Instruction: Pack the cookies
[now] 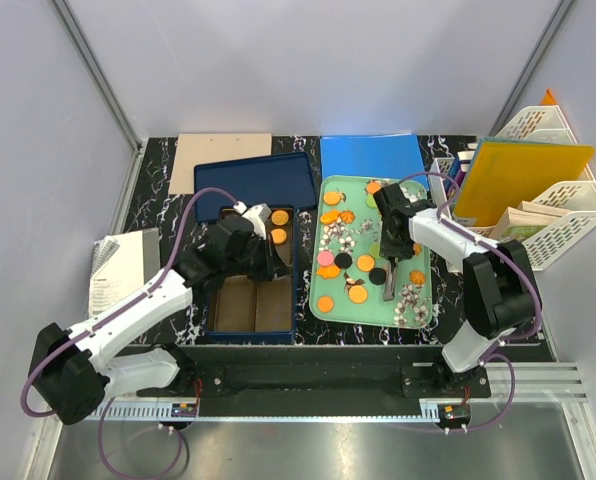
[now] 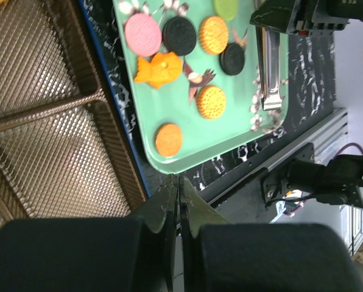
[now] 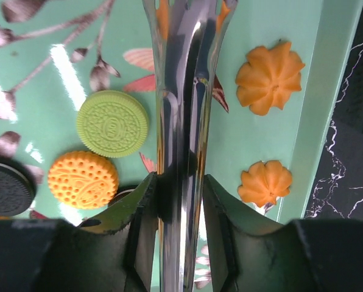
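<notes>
Cookies lie scattered on the mint-green tray [image 1: 316, 290]: orange [image 1: 325, 303], pink [image 1: 325, 258] and black [image 1: 344, 260] discs. Two orange cookies [image 1: 279, 226] lie in the far compartment of the brown mesh box [image 1: 253, 305]. My right gripper [image 1: 391, 262] holds metal tongs [image 3: 184, 91] over the tray, beside a green cookie [image 3: 112, 123] and an orange one [image 3: 83, 179]. My left gripper [image 2: 176, 179] is shut and empty, over the right side of the box. The left wrist view shows pink [image 2: 143, 34], black [image 2: 179, 35] and orange [image 2: 211, 101] cookies.
The box sits in a blue case whose lid [image 1: 256, 183] lies open behind it. A blue folder [image 1: 371, 157] and cardboard sheet [image 1: 221, 160] lie at the back. White file racks with a yellow folder [image 1: 523, 180] stand right. A booklet [image 1: 118, 270] lies left.
</notes>
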`<state>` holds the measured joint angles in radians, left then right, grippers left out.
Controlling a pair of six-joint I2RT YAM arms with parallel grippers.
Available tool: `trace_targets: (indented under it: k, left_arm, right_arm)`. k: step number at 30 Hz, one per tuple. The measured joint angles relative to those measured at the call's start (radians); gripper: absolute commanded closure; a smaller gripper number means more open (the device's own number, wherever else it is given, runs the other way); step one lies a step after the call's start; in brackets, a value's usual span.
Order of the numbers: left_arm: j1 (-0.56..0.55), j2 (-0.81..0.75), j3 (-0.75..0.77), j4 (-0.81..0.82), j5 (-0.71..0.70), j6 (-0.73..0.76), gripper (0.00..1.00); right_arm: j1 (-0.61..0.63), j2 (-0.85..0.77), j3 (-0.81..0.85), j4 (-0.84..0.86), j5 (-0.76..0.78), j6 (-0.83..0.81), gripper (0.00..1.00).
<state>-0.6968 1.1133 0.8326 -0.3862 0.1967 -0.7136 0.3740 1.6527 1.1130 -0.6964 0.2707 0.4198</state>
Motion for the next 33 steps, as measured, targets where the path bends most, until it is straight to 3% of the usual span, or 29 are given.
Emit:
trace_targets:
  k: [5,10,18,33]
  left_arm:
    - [0.0,0.0,-0.009,-0.026,-0.001,0.014,0.93]
    - [0.0,0.0,-0.009,-0.042,-0.004,0.028,0.92]
    - [0.0,-0.021,-0.009,-0.07,-0.016,0.05,0.9]
    - [0.0,-0.023,-0.009,-0.091,-0.018,0.071,0.87]
  right_arm:
    - [0.0,0.023,-0.021,0.01,-0.005,0.008,0.53]
    - [0.0,0.03,-0.024,0.028,-0.018,0.023,0.4]
    - [0.0,0.016,-0.033,0.05,-0.027,0.042,0.33]
    - [0.0,-0.29,-0.244,0.162,-0.083,0.095,0.21]
